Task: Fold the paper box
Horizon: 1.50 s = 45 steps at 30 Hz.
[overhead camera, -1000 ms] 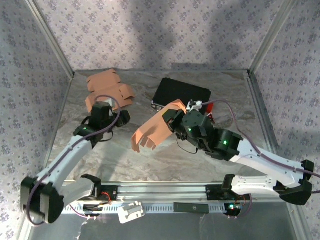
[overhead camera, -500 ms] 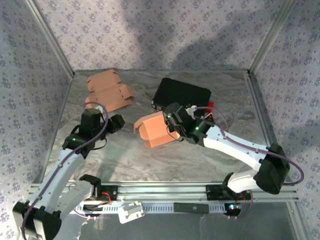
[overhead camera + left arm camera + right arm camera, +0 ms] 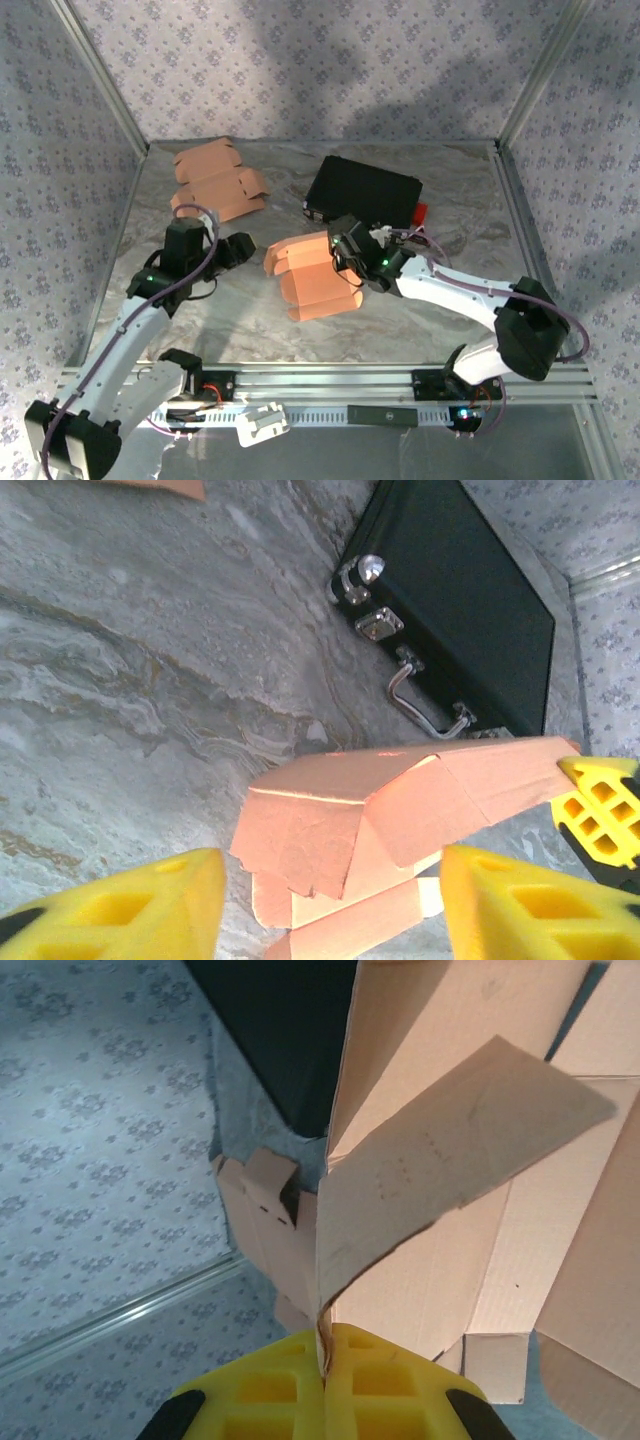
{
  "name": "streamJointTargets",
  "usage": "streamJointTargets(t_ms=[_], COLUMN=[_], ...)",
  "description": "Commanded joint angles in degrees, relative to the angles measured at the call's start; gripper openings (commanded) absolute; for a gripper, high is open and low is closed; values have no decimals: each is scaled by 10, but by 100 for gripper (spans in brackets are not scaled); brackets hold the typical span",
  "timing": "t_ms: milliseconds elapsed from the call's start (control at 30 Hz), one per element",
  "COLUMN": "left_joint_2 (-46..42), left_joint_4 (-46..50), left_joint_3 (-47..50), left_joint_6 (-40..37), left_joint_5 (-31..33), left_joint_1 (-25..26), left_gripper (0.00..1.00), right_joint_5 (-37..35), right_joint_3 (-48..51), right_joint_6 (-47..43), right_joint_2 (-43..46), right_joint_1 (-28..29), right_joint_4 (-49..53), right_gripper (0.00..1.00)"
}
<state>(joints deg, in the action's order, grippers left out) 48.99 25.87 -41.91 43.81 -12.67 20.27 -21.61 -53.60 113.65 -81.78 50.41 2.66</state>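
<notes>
The paper box [image 3: 312, 278] lies half-formed near the middle of the desk [image 3: 285, 165], a bit toward the near edge, with its loose flaps pointing left and toward the far edge. The right end effector [image 3: 350, 262] sits at the box's right end. Its yellow fingers [image 3: 270, 1390] are pressed fully together on a thin cardboard flap, so it has the box pinched by that edge.

The left end effector [image 3: 240, 250] is just off the box's left end, not touching it as far as I can see. From its own camera the two yellow fingers [image 3: 120, 905] stand well apart with nothing between them, and the folded end of the box lies ahead in the gap.

Beyond the box, toward the far edge, a black case [image 3: 365, 190] lies flat. A flat cardboard blank [image 3: 215, 185] sits near the far left corner.
</notes>
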Motion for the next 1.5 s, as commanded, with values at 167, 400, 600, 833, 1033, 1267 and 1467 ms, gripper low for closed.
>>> streamJointTargets(t_ms=[167,400,600,833,1033,1267,1467], left_joint_2=[18,138,210,295,311,373,390], left_joint_4=[-129,-321,-536,-702,-748,-846,-876], left_joint_3=[111,151,194,214,216,202,191], left_joint_6=[48,85,158,239,266,322,323], left_joint_5=[-59,-117,-148,-174,-180,-183,-177], left_joint_1=[-29,-50,-55,-54,-44,-17,4], left_gripper=[42,0,0,0,0,0,0], right_joint_5=[0,-32,-14,6,32,37,56], right_joint_3=[3,3,-4,18,36,44,52], right_joint_6=[17,28,47,74,95,110,112], right_joint_2=[31,83,95,106,111,124,138], right_joint_1=[-7,13,2,-23,-51,-68,-83], right_joint_4=[11,33,32,1,-33,-40,-37], right_gripper=[0,0,0,0,0,0,0])
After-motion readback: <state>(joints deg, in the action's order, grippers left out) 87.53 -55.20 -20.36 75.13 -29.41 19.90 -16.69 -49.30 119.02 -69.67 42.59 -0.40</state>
